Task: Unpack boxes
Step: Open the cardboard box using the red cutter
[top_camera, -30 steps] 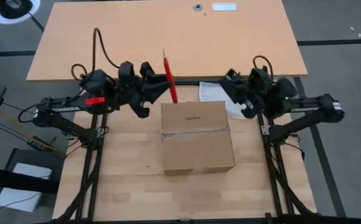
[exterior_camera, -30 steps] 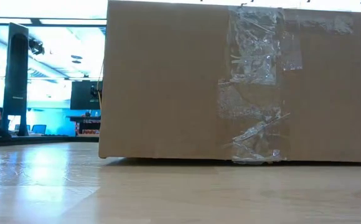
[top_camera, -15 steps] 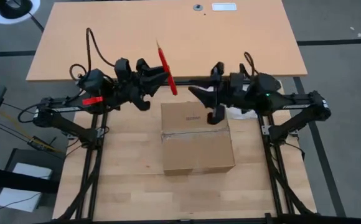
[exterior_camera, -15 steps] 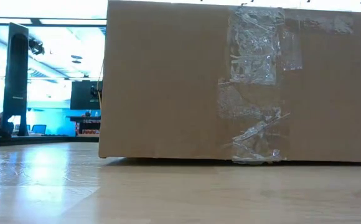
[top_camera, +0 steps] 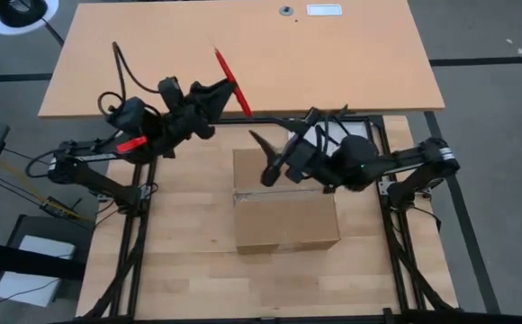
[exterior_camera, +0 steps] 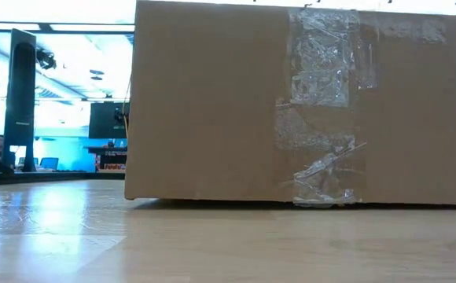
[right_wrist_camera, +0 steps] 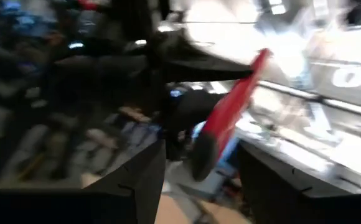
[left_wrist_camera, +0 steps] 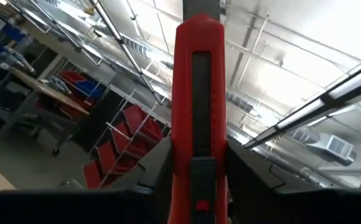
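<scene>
The medium brown cardboard shipping carton (top_camera: 285, 200) (flaps closed, clear tape across its top seam) is sitting at the middle of the pale wooden desk (top_camera: 180, 261). The left pincer (top_camera: 218, 94) is hanging left of and beyond the carton, clenching a red-handled box cutter (top_camera: 231, 81) that is pointing up. The right pincer (top_camera: 267, 160) is hovering over the carton's far left edge, its fingers spread and empty.

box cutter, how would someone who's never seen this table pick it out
Start at the brown cardboard box in the middle of the table, then follow the left arm to its claw beyond the box's far left corner. The box cutter is the slim red stick clamped there, held in the air, the brightest red thing around.
</scene>
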Robot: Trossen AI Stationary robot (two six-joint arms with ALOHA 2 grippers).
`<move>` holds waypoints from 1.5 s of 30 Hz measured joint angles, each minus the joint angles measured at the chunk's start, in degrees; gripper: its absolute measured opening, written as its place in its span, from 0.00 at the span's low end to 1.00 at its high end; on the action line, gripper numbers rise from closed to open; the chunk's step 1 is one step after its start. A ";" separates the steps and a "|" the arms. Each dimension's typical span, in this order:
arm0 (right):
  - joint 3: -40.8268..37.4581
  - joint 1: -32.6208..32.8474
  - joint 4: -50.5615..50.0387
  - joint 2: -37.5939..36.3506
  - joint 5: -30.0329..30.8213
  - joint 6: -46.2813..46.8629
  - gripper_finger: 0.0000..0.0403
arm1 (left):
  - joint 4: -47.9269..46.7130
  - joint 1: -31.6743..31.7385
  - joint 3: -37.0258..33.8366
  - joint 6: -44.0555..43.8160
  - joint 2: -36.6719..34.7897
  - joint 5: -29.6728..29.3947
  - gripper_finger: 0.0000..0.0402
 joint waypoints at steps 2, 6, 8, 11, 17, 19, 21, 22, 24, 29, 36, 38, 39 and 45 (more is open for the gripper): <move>0.06 0.00 5.98 1.10 1.12 -2.21 0.49 | -0.08 -0.45 -0.04 -0.18 0.30 0.04 0.33; 0.09 -0.23 7.80 1.71 0.81 -3.50 0.47 | 0.06 -0.55 -0.04 -0.64 0.88 0.85 0.33; 0.09 -0.54 7.34 1.71 0.63 -3.09 0.46 | 0.05 -0.50 -0.04 -1.31 1.03 1.75 0.33; 0.09 -0.61 7.28 1.71 0.52 -3.05 0.45 | 0.81 -0.48 -0.04 -1.12 1.31 1.64 0.33; 0.07 -0.15 4.64 1.71 0.48 -1.54 0.44 | 1.55 -0.23 -0.04 -1.26 1.29 2.18 0.33; 0.04 -0.91 3.82 1.71 1.39 0.56 0.43 | 1.86 -0.22 -0.04 -0.57 1.66 3.74 0.33; 0.04 -1.57 3.70 1.71 1.79 1.88 0.43 | 2.51 -0.43 -0.02 0.08 2.08 4.64 0.33; 0.04 -1.77 3.71 1.71 1.80 2.17 0.42 | 2.88 -0.57 -0.02 0.08 2.52 4.77 0.33; 0.04 -2.10 3.83 1.71 1.85 2.31 0.42 | 3.57 -0.77 0.00 0.07 3.10 5.05 0.33; 0.02 -2.51 4.21 1.71 1.85 2.05 0.38 | 3.58 -0.74 0.00 -0.62 3.88 5.03 0.33; 0.02 -2.44 6.42 1.69 2.70 -2.01 0.24 | 3.50 -0.77 0.00 -0.62 3.84 4.91 0.33; 0.02 -2.44 7.09 1.59 3.10 -2.74 0.17 | 3.30 -0.76 0.00 -0.54 3.80 4.72 0.33; 0.02 -2.40 7.12 1.45 3.16 -2.95 0.14 | 3.26 -0.77 0.00 -0.19 3.78 4.76 0.34; 0.02 -1.78 7.98 1.36 5.79 -3.55 0.12 | 2.76 -0.72 0.00 2.69 3.59 5.06 0.38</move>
